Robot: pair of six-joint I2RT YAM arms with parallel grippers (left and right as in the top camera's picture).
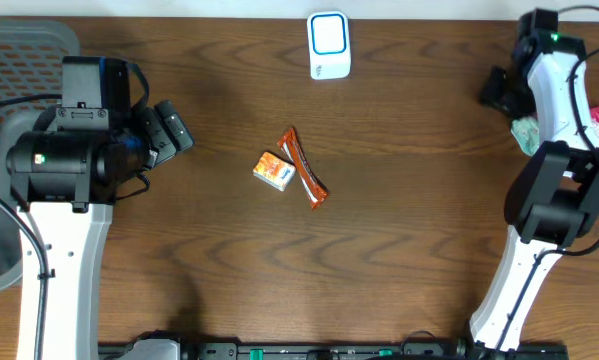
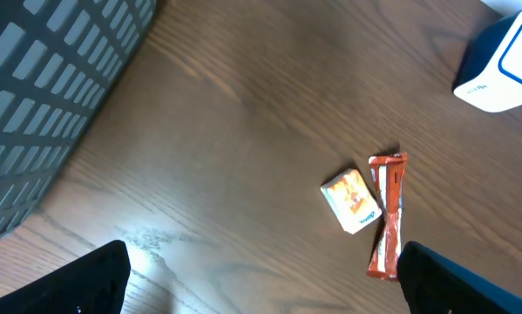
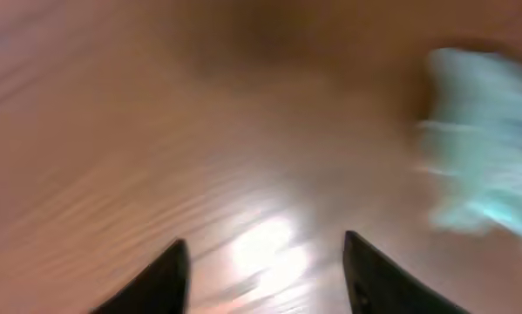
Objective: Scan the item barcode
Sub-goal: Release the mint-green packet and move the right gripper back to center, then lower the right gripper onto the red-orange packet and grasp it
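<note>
You have the left gripper (image 1: 171, 128) near the table's left edge and the right gripper (image 3: 265, 275) toward its far right corner, both released and empty, with the orange box (image 1: 275, 170) and snack bar (image 1: 306, 170) touching mid-table.

White links (image 1: 64, 270), black joints (image 1: 64, 158), black left gripper (image 1: 176, 132).

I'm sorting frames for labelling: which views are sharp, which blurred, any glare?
Overhead: sharp and evenly lit, box and wrapper clear. Left wrist: sharp, a pale sheen on the table near the bottom edge. Right wrist: heavily blurred, bright glare on the table, the teal thing unreadable.
</note>
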